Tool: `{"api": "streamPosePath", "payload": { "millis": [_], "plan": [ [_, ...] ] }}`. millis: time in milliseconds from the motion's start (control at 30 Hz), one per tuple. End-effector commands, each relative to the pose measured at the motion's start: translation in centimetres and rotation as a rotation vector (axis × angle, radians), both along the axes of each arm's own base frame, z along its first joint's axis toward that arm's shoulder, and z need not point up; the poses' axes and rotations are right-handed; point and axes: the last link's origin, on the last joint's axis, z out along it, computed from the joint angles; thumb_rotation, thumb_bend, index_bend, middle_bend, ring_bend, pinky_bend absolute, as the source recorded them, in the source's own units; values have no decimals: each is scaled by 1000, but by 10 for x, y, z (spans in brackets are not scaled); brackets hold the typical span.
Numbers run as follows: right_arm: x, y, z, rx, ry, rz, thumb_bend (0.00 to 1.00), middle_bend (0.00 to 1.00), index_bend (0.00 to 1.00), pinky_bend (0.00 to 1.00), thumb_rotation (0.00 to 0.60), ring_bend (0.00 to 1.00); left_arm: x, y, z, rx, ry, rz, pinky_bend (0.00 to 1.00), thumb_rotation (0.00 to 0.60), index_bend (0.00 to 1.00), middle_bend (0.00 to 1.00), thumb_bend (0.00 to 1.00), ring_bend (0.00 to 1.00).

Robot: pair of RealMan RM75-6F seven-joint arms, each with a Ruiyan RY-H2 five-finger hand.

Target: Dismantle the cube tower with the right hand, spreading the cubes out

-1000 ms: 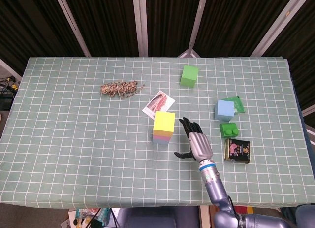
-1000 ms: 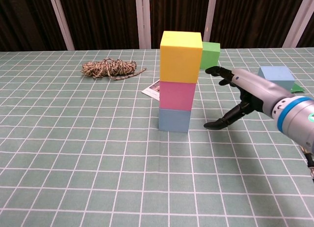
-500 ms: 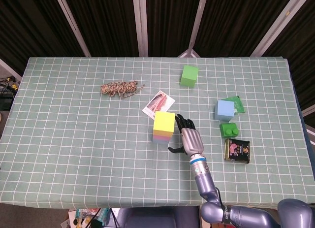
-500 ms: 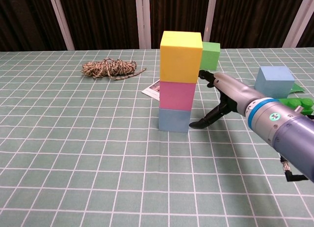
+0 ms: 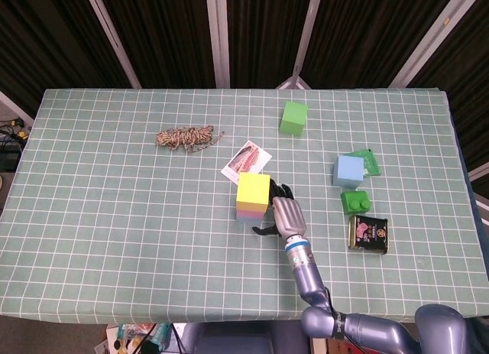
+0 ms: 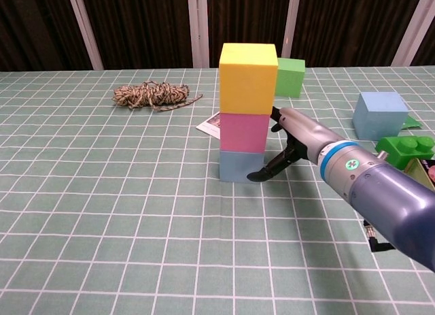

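The tower stands mid-table: a yellow cube (image 5: 253, 189) (image 6: 248, 79) on a pink cube (image 6: 245, 133) on a pale blue cube (image 6: 238, 167). In the head view only the yellow top and thin edges of the lower cubes show. My right hand (image 5: 281, 215) (image 6: 289, 141) is right against the tower's right side, its fingers spread. The upper fingertips (image 6: 274, 113) reach the pink cube's far right edge, and the thumb tip (image 6: 255, 176) lies by the blue cube's near right corner. It holds nothing. My left hand does not show in either view.
A green cube (image 5: 294, 118) (image 6: 290, 77) sits behind the tower. Right of my hand are a light blue cube (image 5: 349, 170) (image 6: 379, 114), a green brick (image 5: 354, 200) (image 6: 404, 146) and a flat tin (image 5: 368, 233). A twine bundle (image 5: 187, 137) and a photo card (image 5: 247, 160) lie at the left rear.
My right hand has slid left from a gap beside the tower to right against it. The yellow cube has shifted very slightly left.
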Motion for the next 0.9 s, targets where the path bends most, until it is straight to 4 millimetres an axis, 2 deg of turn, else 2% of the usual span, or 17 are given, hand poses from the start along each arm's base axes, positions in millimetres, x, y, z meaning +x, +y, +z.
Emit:
{"api": "streamPosePath", "payload": {
  "millis": [33, 133, 367, 467, 567, 733, 900],
  "plan": [
    [1, -4, -4, 0, -9, -11, 134, 148, 0, 0, 600, 172, 0, 1, 0, -2, 1, 1, 80, 600, 208, 0, 193, 0],
    [0, -8, -6, -4, -23, -31, 134, 230, 0, 0, 600, 175, 0, 2, -1, -4, 2, 3, 80, 600, 209, 0, 192, 0],
    [1, -12, -11, -10, -38, -38, 134, 351, 5, 0, 600, 198, 0, 3, -2, -6, 4, 5, 80, 600, 210, 0, 193, 0],
    [3, -13, -13, -17, -50, -40, 133, 439, 24, 0, 600, 240, 0, 4, -3, -11, 5, 5, 80, 600, 210, 0, 193, 0],
    [3, -13, -15, -28, -55, -41, 147, 538, 57, 0, 600, 324, 0, 4, -4, -14, 7, 4, 80, 600, 210, 0, 193, 0],
    [3, -13, -15, -60, -85, -54, 273, 676, 121, 15, 600, 444, 0, 5, -4, -20, 8, 2, 80, 600, 210, 0, 193, 0],
    [0, -17, -9, -107, -100, -53, 336, 701, 131, 20, 600, 458, 0, 5, -4, -26, 8, 2, 80, 600, 211, 0, 193, 0]
  ]
}}
